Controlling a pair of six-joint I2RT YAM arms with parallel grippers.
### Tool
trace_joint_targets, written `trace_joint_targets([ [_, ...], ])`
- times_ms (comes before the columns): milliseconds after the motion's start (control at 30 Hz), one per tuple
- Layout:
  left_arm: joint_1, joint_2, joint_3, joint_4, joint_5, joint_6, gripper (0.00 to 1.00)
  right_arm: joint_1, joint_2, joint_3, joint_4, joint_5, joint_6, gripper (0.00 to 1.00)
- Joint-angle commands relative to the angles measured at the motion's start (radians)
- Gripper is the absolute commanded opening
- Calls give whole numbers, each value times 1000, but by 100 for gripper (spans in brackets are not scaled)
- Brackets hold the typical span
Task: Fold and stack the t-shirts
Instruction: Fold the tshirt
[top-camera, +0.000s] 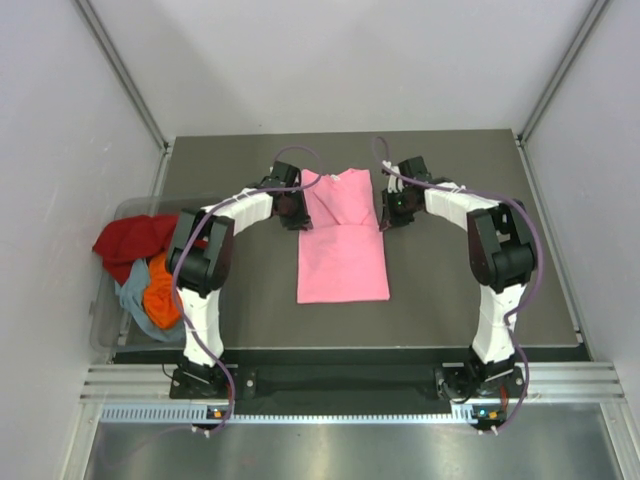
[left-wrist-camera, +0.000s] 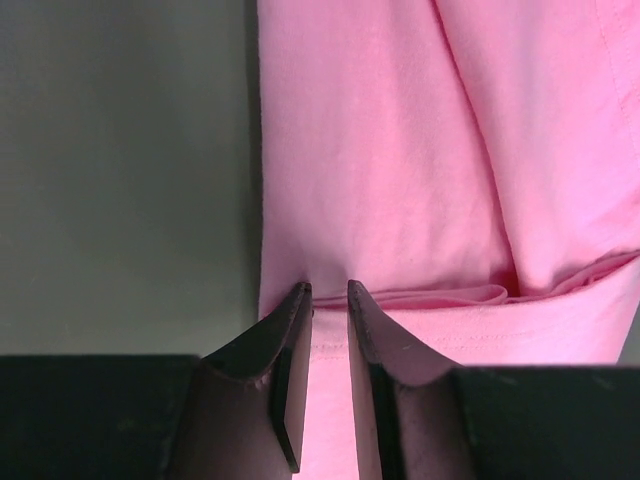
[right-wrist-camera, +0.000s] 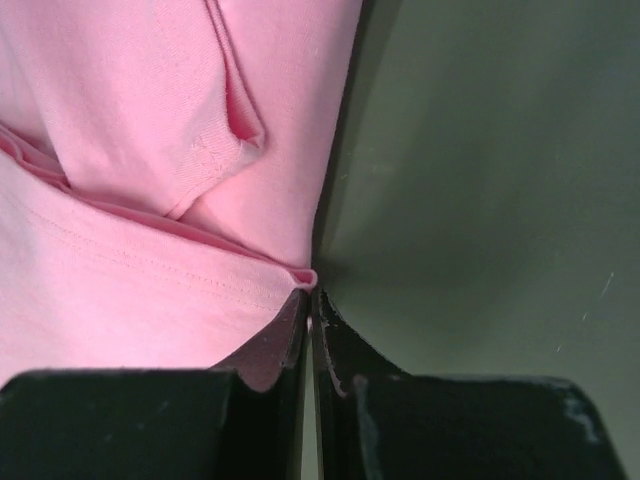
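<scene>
A bright pink soft cloth t-shirt (top-camera: 343, 255) lies flat in the middle of a dark grey table (top-camera: 450, 290), its sides folded in so that it forms a long narrow rectangle, the neck end away from the arm bases. Both arms reach in to its far half, one on each side.

The left gripper (top-camera: 292, 210) rests at the shirt's left edge. In its wrist view its two dark fingers stand slightly apart, not pinched together, with pink cloth showing in the narrow gap and a folded ridge lying just past the tips.

The right gripper (top-camera: 388, 212) is at the shirt's right edge. Its fingers are pressed together, nipping the folded edge of the pink cloth at their tips.

At the table's left side a clear plastic bin (top-camera: 108, 300) holds a heap: a dark red cloth t-shirt (top-camera: 130, 240), an orange cloth t-shirt (top-camera: 162, 300) and a grey-blue cloth t-shirt (top-camera: 133, 290).
</scene>
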Motion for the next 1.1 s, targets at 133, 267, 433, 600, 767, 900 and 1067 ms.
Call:
trace_joint_targets([
  [133,2,0,19,-35,-75,19,28,-23,-8,7,49,0,12,17],
  [267,2,-86,87,-115,-61,31,32,-23,-83,7,8,13,60,34],
  [433,2,-217,75,-207,-81,32,40,-23,-238,-68,-84,81,233,40],
  [600,-7,-433,-225,-112,105,-10,43,-19,-446,-327,-79,89,516,41],
  [767,-42,-637,-507,25,172,-98,49,35,-621,-592,21,83,675,48],
  [900,-53,-712,-651,74,183,-141,50,69,-727,-743,98,86,788,50],
  [1067,-56,-740,-785,206,236,-219,50,153,-781,-864,195,98,873,51],
])
